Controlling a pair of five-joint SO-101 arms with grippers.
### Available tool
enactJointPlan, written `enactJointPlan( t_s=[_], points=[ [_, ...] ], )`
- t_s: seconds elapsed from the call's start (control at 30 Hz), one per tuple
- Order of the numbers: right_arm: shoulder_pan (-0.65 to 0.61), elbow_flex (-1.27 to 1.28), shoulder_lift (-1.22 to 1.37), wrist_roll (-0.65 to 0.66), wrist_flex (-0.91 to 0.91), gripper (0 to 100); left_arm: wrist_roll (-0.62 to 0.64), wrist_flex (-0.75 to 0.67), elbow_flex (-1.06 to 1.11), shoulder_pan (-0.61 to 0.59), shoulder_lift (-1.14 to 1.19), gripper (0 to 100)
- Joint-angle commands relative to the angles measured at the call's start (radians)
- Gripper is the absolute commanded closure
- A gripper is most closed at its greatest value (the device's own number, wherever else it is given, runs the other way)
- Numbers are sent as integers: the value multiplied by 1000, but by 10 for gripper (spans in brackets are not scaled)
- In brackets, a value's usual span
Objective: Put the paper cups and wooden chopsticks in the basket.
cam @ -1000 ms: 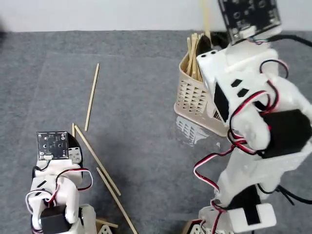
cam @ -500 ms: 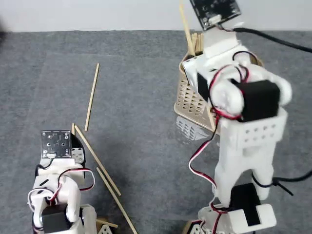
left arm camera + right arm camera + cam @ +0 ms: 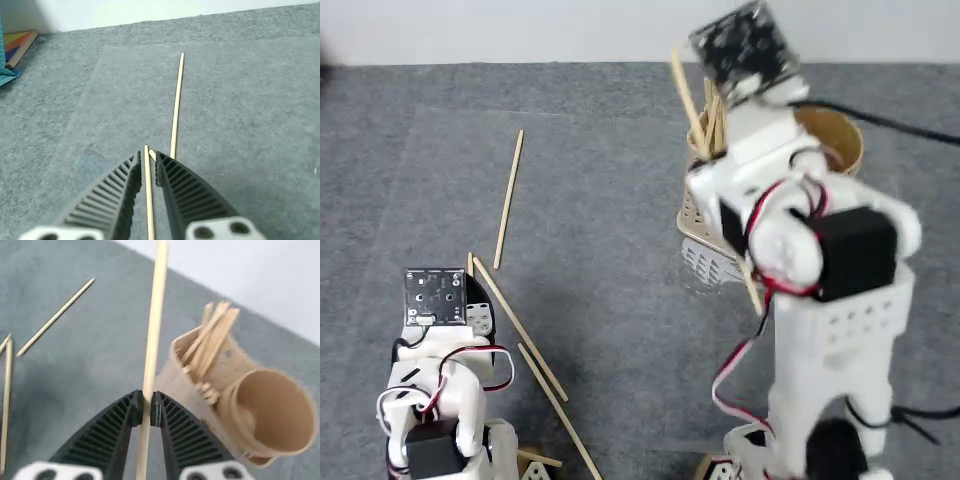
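Note:
My right gripper (image 3: 146,397) is shut on a wooden chopstick (image 3: 152,340), held tilted beside the beige basket (image 3: 185,375). In the high view that chopstick (image 3: 685,95) slants across the basket (image 3: 705,225) on its left side. The basket holds a paper cup (image 3: 835,140) and a bundle of chopsticks (image 3: 212,335). My left gripper (image 3: 147,160) sits low at the front left, narrowly open, with a chopstick (image 3: 148,200) lying between its jaws without touching them. Beyond it lies another chopstick (image 3: 176,105). Two more chopsticks (image 3: 520,330) lie beside the left arm.
The grey mat (image 3: 600,150) carries a thin transparent sheet. A black cable (image 3: 880,120) runs behind the right arm. A coloured flat object (image 3: 17,45) lies at the mat's far corner. Small wooden pieces (image 3: 535,460) sit at the front edge.
The right arm has moved lower with its chopstick, which now leans left across the basket. The left arm edged slightly forward, then stayed put.

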Motion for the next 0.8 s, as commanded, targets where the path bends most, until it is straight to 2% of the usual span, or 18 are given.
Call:
enactJointPlan(
  t_s=[0.0,0.13,0.27,0.53,0.77],
  points=[
    [-2,262,-188,-3,-136,991,-11,-15,-7,8,-2,952],
    [1,566,-398,12,-417,991,-11,-15,-7,8,-2,952],
    [1,689,-515,25,-638,991,-11,-15,-5,8,-2,952],
    [1,697,-461,29,-1067,991,-11,-15,-4,8,-2,952],
    [44,697,-274,21,-1380,991,-12,-15,-2,8,-2,952]
  ],
)
